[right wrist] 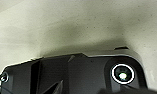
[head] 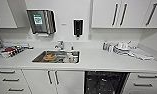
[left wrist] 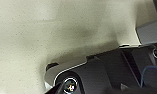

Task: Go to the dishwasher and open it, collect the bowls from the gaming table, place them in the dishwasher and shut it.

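1. I face the counter (head: 94,61); the dishwasher (head: 105,82) sits below it, right of the sink (head: 56,57), its dark front shiny with reflections, so I judge it still closed.
2. Both my wrists look down at pale speckled floor (left wrist: 31,37); whether either hand is open, closed or gripping anything, I cannot tell.
3. Risk: the door, once open, will likely jut low toward me, and driving off carelessly could clip it with my base.
4. Dishes already in the sink could be mistaken for the bowls I must collect.

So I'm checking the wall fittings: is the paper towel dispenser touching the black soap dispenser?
Apart. The head view shows the paper towel dispenser and the black soap dispenser mounted separately, with a plain stretch of white wall between them.
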